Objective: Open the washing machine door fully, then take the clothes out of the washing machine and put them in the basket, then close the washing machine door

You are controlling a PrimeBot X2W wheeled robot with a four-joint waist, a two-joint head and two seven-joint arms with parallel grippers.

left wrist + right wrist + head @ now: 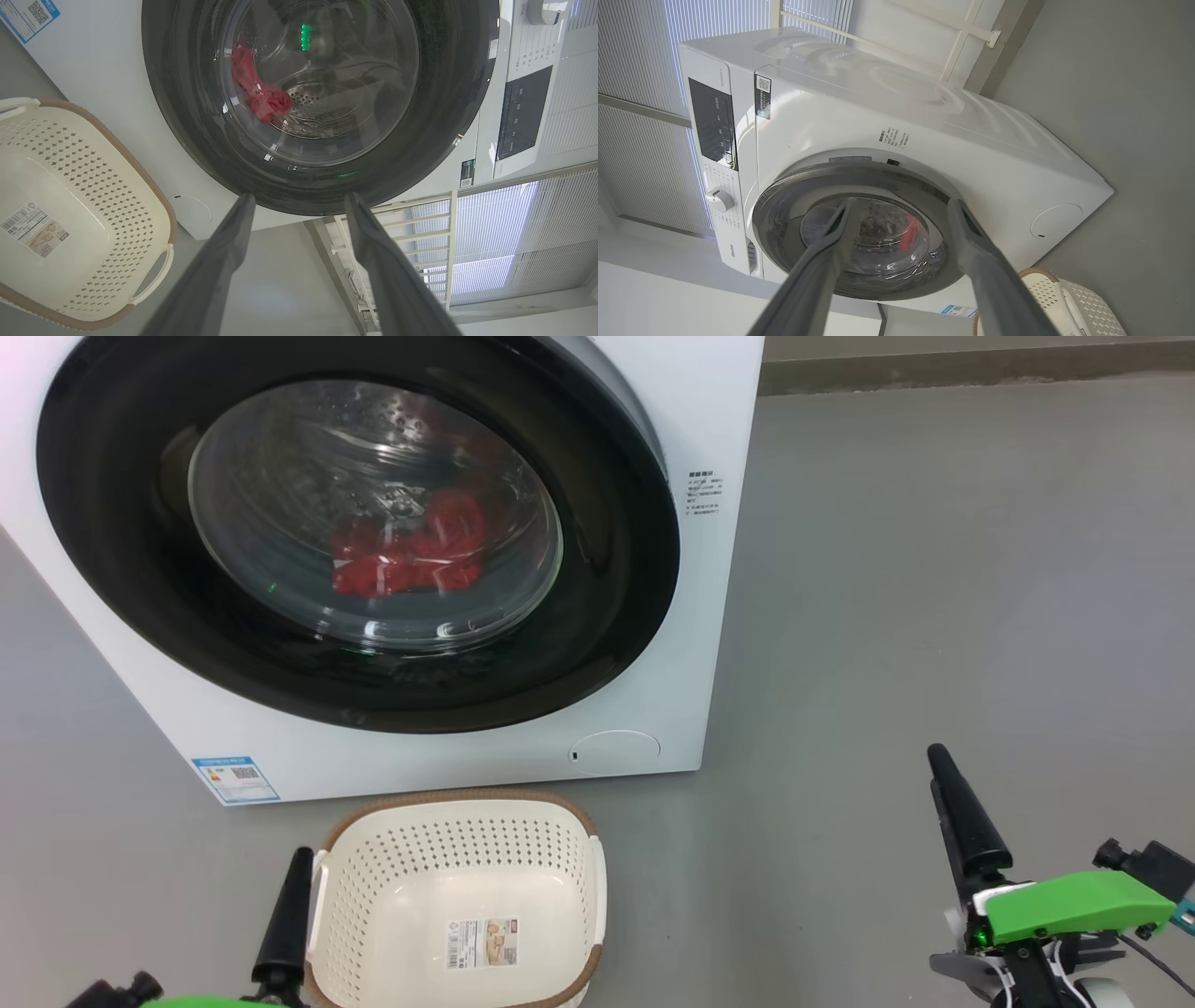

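The washing machine [691, 420] stands on the floor ahead, white and boxy. Its round black-rimmed door [616, 616] stands slightly ajar. Through the glass window, red clothes [411, 555] rest low in the drum; the left wrist view catches the clothes [261, 95] too. The cream basket [560, 821] with its brown rim sits just in front of the machine, holding nothing. My left gripper [299, 200] is open, low beside the basket's left side and pointed at the door. My right gripper [899, 207] is open, well off to the right of the machine.
Grey floor [934, 569] stretches to the right of the machine. A blue label [235, 779] and a round cap [614, 751] mark its lower front. The control panel [712, 123] and a knob [719, 199] sit at its top. A slatted window [514, 228] is behind it.
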